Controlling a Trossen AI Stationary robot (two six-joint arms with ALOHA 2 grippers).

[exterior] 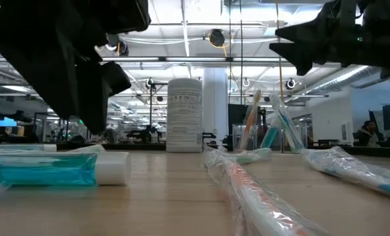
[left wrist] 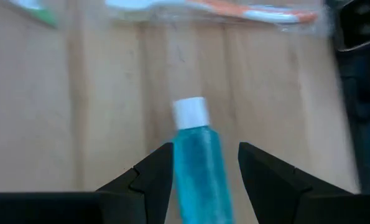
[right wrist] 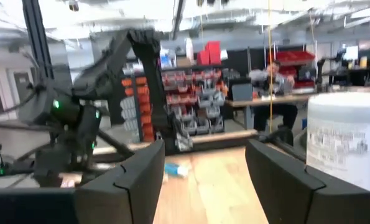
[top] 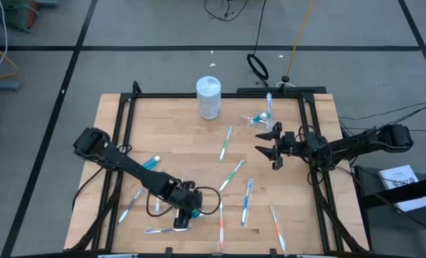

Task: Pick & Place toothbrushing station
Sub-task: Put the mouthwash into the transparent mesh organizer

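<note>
High view: left gripper (top: pixel 186 213) at lower centre of worktop (top: pixel 177 143), toothbrushes (top: pixel 227 143) scattered around; right gripper (top: pixel 267 145) right of centre, fingers spread wide, empty; cup (top: pixel 258 117) with brushes upper right.

Low view: toothpaste tube (exterior: pixel 47 168) lying at left.

Left wrist view: fingers (left wrist: pixel 148 177) part open, above the tube's blue body, not yet touching. Probably light, soft, slippery; best taken mid-body.

Right wrist view: nothing between fingers.
</note>
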